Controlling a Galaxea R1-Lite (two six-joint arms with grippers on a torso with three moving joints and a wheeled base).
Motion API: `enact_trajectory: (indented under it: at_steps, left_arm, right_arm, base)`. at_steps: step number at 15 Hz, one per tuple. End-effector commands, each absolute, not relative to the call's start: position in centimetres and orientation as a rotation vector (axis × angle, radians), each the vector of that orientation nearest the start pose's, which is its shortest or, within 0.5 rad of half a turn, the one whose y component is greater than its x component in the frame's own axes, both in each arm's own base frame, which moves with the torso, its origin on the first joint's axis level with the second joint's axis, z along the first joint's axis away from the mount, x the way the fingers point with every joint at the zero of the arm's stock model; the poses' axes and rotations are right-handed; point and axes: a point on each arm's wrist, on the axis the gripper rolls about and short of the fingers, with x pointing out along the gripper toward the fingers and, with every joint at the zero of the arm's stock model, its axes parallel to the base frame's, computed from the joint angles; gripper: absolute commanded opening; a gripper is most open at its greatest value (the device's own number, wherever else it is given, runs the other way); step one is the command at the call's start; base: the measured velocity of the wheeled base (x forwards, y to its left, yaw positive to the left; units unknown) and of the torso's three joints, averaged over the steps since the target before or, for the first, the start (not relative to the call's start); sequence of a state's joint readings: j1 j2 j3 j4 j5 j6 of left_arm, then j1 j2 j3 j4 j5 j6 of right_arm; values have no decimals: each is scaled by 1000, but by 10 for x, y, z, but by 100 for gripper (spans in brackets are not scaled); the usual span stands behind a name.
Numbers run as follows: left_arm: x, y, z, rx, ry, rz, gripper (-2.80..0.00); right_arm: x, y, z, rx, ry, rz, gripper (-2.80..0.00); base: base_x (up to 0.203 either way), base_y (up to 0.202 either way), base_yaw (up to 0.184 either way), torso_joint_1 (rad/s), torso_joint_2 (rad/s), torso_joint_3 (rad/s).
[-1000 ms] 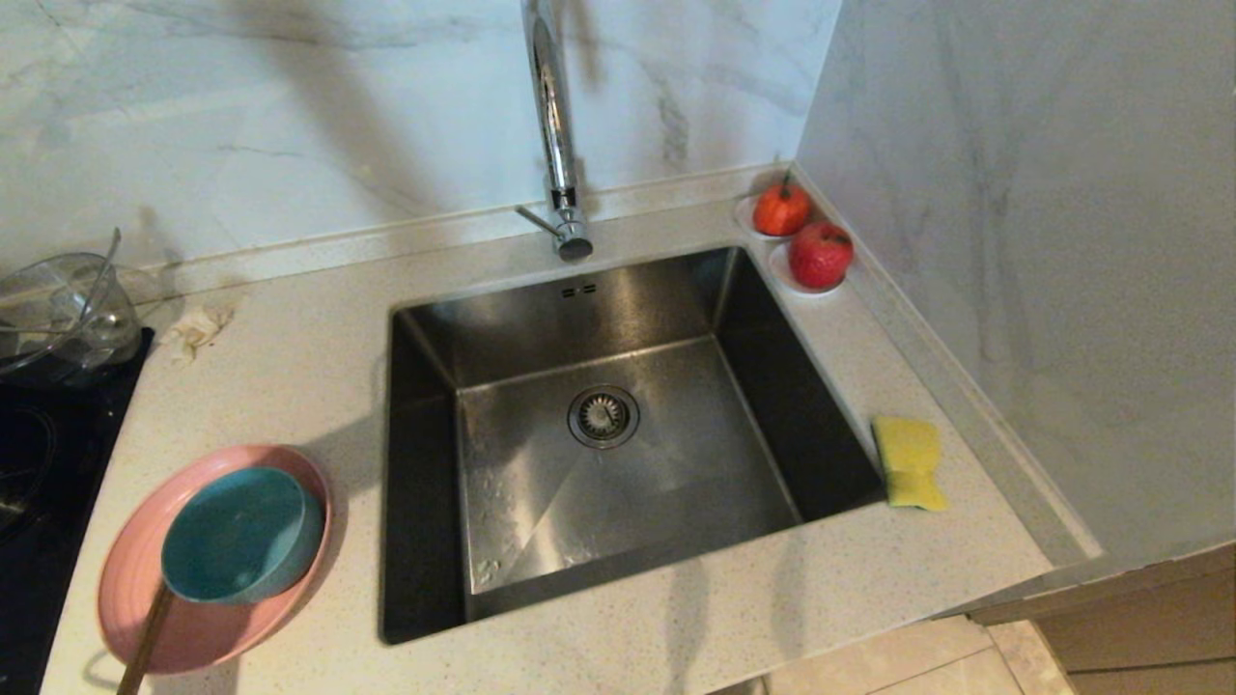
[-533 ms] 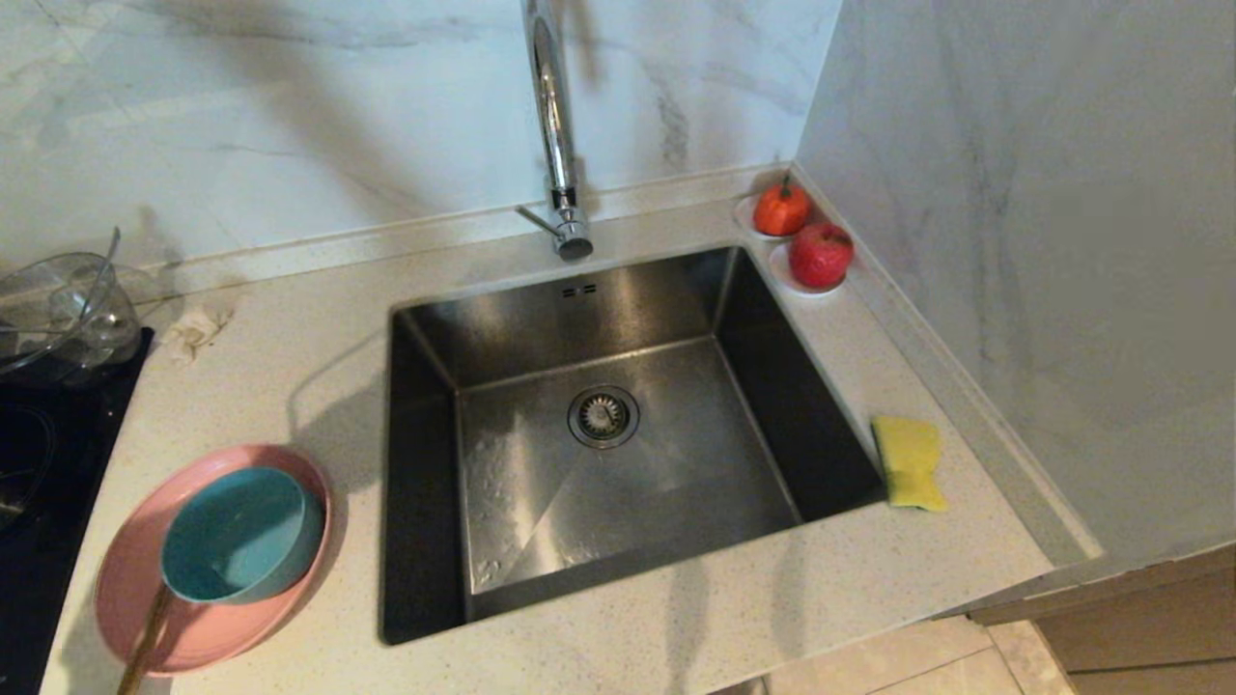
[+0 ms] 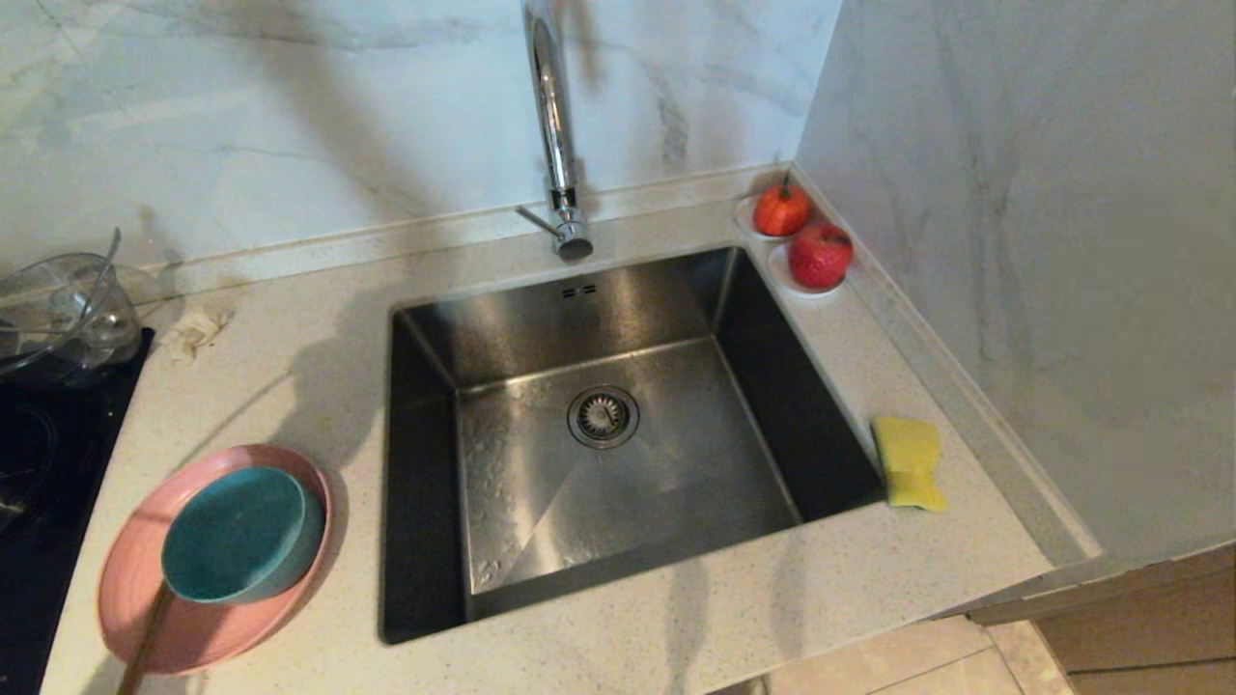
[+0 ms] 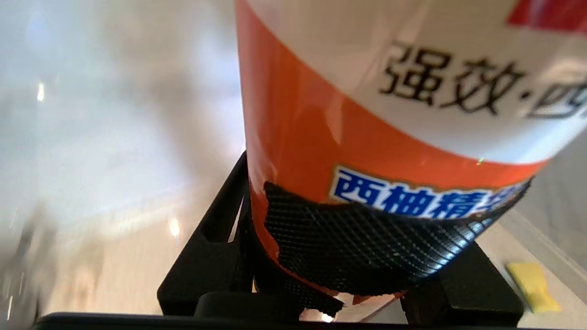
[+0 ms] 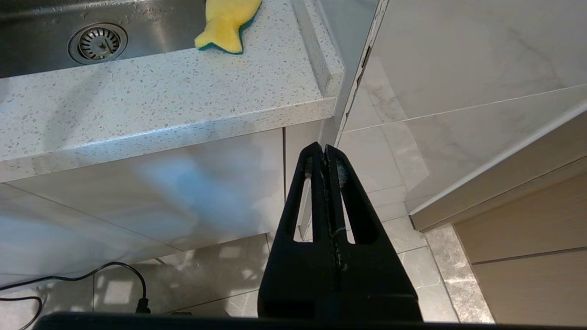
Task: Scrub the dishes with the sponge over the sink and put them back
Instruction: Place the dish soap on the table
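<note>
The pink plate (image 3: 135, 589) lies on the counter left of the sink (image 3: 787, 405), with the teal bowl (image 3: 237, 533) standing in it. On the counter right of the sink lies the yellow sponge (image 3: 908, 461), also seen in the right wrist view (image 5: 227, 20) and the left wrist view (image 4: 532, 286). Neither arm shows in the head view. My left gripper (image 4: 348, 256) is shut on an orange-and-white bottle (image 4: 321, 123) with Chinese lettering. Below the counter's front edge, over the floor tiles, my right gripper (image 5: 324, 149) is parked shut and empty.
A chrome tap (image 3: 555, 125) rises behind the sink, and a drain strainer (image 3: 603, 416) sits in its floor. Two red fruits (image 3: 819, 253) occupy the back right corner. A glass bowl (image 3: 63, 309) and black hob (image 3: 39, 463) are at the left. A brown stick (image 3: 145, 642) leans on the plate.
The shadow on the counter left of the sink has shifted and grown. The plate, bowl and sponge lie where they were.
</note>
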State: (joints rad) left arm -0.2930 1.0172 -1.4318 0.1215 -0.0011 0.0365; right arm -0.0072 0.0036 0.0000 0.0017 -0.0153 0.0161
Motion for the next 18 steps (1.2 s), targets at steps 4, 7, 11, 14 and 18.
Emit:
enact_trajectory:
  at_steps: [4, 7, 11, 14, 18]
  left_arm:
    - [50, 4, 398, 19, -196, -40, -280]
    - [74, 16, 366, -49, -35, 6, -280]
    - [116, 32, 340, -63, 121, 121, -280]
    - [149, 44, 331, -54, 155, 233, -280]
    - [205, 62, 319, -79, 95, 261, -280]
  right_arm:
    - [-22, 0, 75, 17, 6, -23, -280]
    - [-23, 0, 75, 15, 4, -23, -280]
    - [-23, 0, 75, 15, 4, -23, -280]
    - [-22, 0, 75, 17, 6, -23, -280]
    - [-22, 0, 75, 17, 6, -22, -280]
  base:
    - [0, 0, 0, 0, 0, 0]
    - [0, 0, 0, 0, 0, 0]
    - [0, 0, 0, 0, 0, 0]
    - [0, 0, 0, 0, 0, 0]
    - [0, 0, 0, 0, 0, 0]
